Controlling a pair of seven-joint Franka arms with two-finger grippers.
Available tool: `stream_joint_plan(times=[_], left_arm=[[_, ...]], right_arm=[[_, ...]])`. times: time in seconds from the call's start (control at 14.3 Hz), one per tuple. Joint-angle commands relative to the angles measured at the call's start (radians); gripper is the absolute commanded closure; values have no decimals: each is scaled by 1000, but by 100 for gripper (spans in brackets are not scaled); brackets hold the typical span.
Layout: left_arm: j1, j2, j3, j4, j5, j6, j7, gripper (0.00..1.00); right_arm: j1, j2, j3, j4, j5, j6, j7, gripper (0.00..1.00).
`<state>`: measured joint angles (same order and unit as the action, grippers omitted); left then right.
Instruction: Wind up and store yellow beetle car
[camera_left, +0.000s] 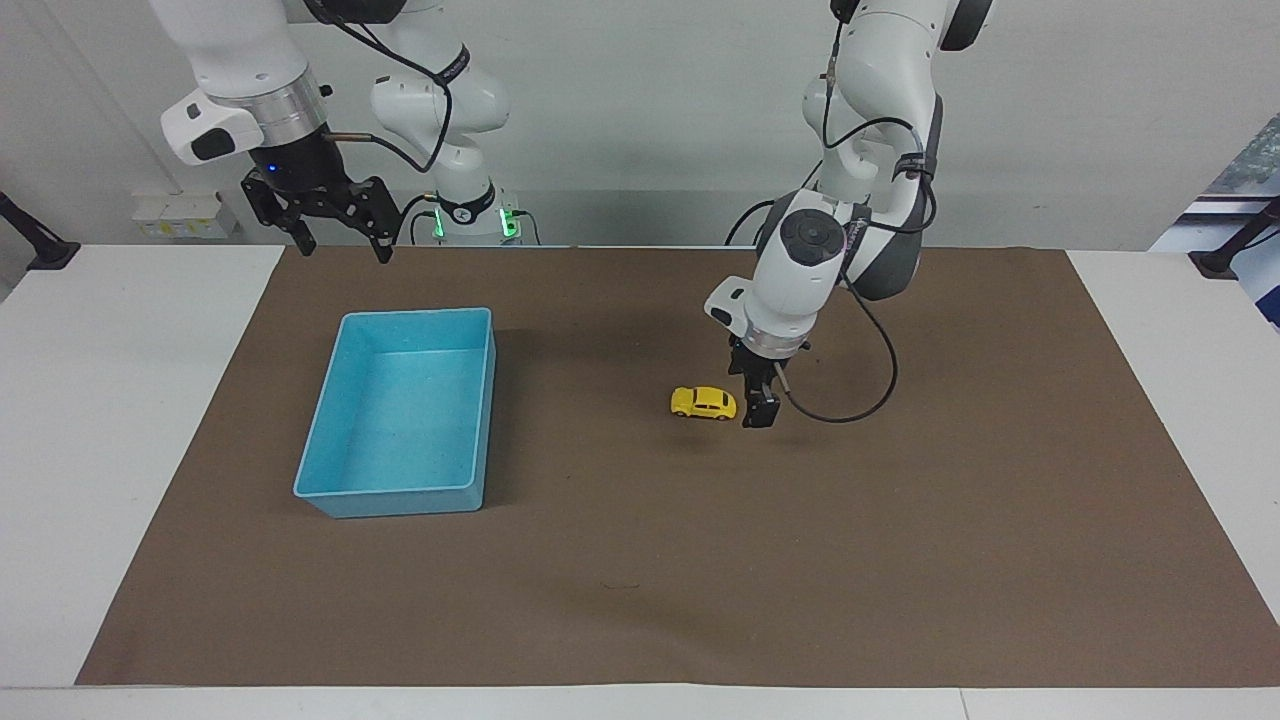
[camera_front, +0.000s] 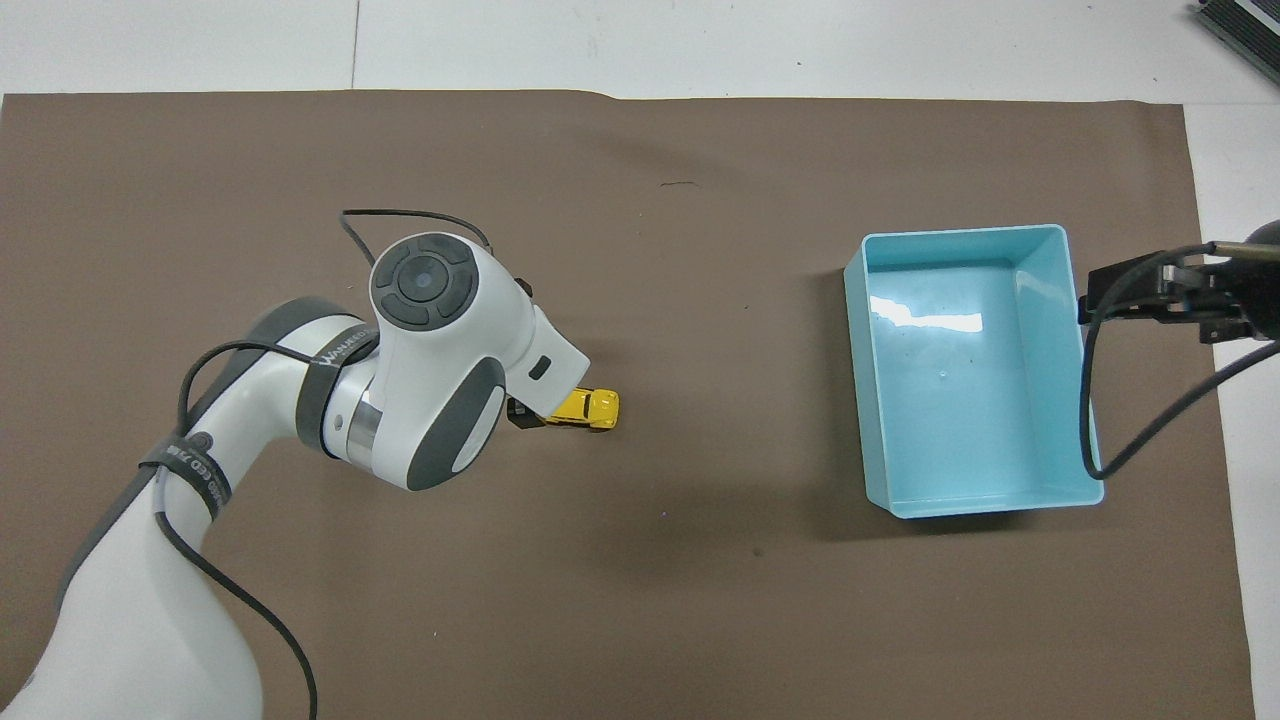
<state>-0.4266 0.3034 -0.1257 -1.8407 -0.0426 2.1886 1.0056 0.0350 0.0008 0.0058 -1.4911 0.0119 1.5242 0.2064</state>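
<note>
Yellow beetle car sits on its wheels on the brown mat, mid-desk, well apart from the blue tray, which lies toward the right arm's end. Tray holds nothing visible. Left end effector points down, low over the mat just beside the car on the side toward the left arm's end; not touching the car in the facing view, holding nothing. Seen edge-on, but its fingers stand wide. In the overhead view the left arm's wrist covers part of the car. Right end effector waits raised over the mat edge near its base, fingers spread wide, holding nothing. White desk shows around the mat.
</note>
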Motion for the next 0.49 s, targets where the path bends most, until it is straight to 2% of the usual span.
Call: stream_joint_plan(times=[0.0, 0.21, 0.42], left_arm=[[-46, 22, 23, -46, 21, 71, -8, 0], [-79, 80, 23, -46, 101, 109, -93, 0], [-92, 85, 23, -49, 122, 106, -122, 1]], right_arm=[[-9, -22, -1, -28, 20, 14, -25, 0], [-9, -22, -1, -28, 20, 14, -25, 0], [-9, -22, -1, -28, 20, 14, -25, 0]])
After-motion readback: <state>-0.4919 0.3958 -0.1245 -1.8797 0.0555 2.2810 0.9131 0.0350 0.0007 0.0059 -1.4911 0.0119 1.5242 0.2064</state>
